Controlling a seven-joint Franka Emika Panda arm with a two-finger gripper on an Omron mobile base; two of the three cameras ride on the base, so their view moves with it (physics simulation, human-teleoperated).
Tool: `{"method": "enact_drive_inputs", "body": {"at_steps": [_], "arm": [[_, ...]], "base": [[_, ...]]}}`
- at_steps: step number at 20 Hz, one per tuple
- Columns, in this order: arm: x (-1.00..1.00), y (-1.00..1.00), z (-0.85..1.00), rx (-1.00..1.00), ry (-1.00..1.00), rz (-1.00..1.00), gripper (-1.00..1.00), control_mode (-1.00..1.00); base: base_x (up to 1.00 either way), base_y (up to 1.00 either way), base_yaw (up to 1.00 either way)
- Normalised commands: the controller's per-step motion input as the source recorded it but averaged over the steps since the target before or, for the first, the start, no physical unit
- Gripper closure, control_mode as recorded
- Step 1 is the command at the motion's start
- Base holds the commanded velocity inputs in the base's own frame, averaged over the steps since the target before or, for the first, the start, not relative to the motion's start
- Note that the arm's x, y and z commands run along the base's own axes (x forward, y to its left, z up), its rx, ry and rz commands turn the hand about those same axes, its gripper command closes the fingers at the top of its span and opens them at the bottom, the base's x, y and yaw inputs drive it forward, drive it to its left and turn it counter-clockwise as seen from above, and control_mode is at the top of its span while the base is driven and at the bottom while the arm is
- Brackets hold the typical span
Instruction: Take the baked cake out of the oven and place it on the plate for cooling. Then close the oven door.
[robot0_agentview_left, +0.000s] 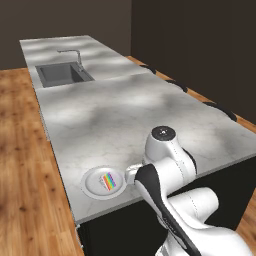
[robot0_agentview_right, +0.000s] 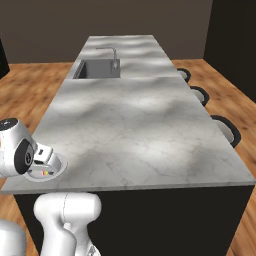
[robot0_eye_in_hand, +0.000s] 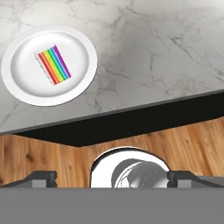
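On the white plate (robot0_eye_in_hand: 19, 83) near the marble counter's (robot0_agentview_left: 125, 115) front edge lies the cake (robot0_eye_in_hand: 53, 65), set down; the gripper (robot0_eye_in_hand: 111, 177) is spread wide and empty, leaving the oven door to close.

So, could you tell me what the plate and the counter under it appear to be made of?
The plate looks like glazed white ceramic: smooth, evenly white, with a soft sheen. The counter looks like polished marble or a stone imitation: pale grey with darker veins.
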Motion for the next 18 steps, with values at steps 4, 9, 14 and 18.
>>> {"method": "enact_drive_inputs", "body": {"at_steps": [4,9,14,18], "arm": [[0.00,0.00,0.00,0.00,0.00,0.00,-1.00,-1.00],[0.00,0.00,0.00,0.00,0.00,0.00,-1.00,-1.00],[0.00,0.00,0.00,0.00,0.00,0.00,-1.00,-1.00],[0.00,0.00,0.00,0.00,0.00,0.00,-1.00,-1.00]], "base": [[0.00,0.00,0.00],[0.00,0.00,0.00],[0.00,0.00,0.00],[0.00,0.00,0.00]]}}
